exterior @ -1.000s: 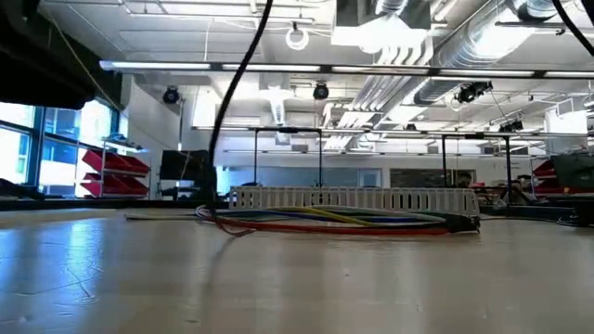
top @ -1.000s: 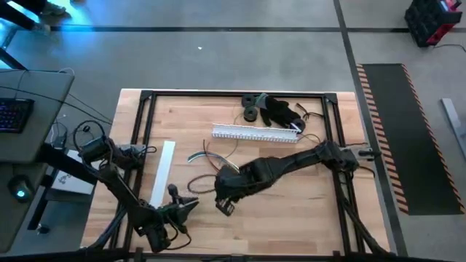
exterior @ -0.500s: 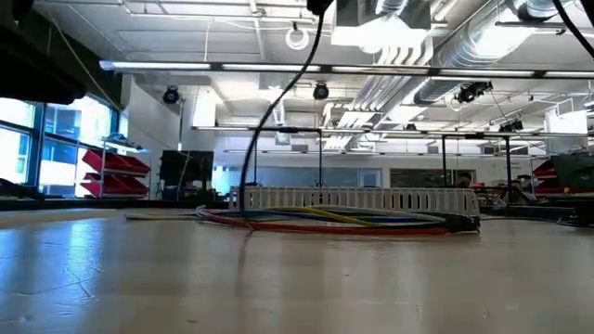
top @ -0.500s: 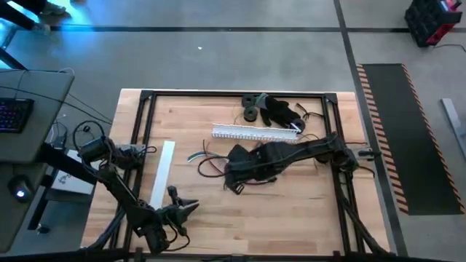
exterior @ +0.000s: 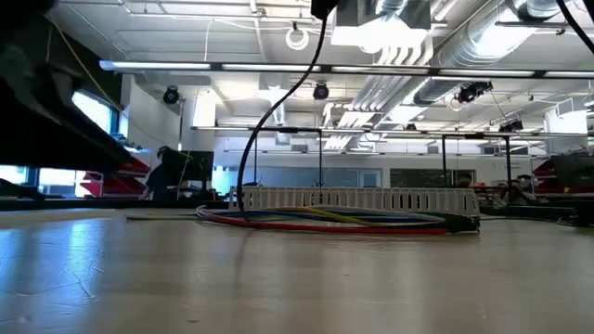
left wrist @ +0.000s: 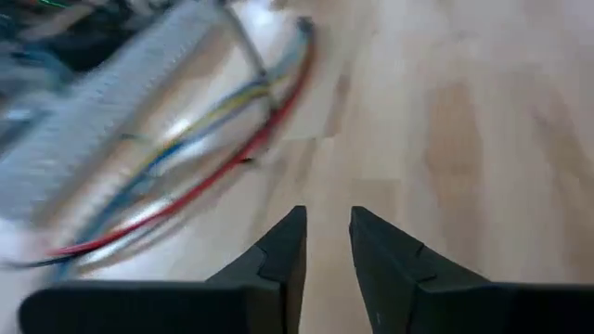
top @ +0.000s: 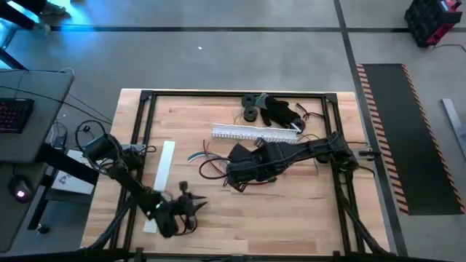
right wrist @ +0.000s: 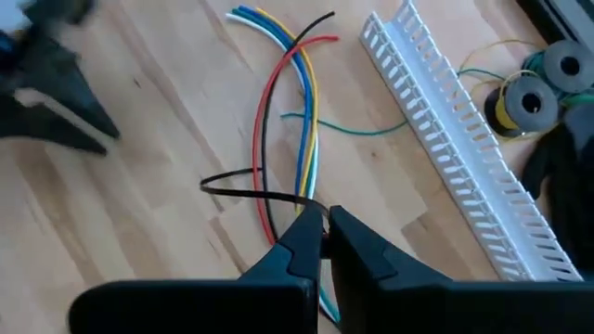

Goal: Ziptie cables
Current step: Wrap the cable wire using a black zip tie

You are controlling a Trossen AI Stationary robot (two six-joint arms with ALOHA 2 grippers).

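Clearly the cables (right wrist: 278, 148) are light and floppy, lying loose on the desk (top: 291, 211) just beside the white duct (right wrist: 455, 139). Our right pincer (right wrist: 325, 232), narrowed onto a black ziptie (right wrist: 246, 190), sits over their middle, the best place to cinch. Our left pincer (left wrist: 325, 246), slightly parted and empty, waits nearby.

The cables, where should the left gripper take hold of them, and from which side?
I'd grip the cables on the stretch where the strands run together, short of the fanned tips, from straight above with jaws across the bundle. They lie flat, and the right gripper sits over their middle, leaving the left gripper that stretch.
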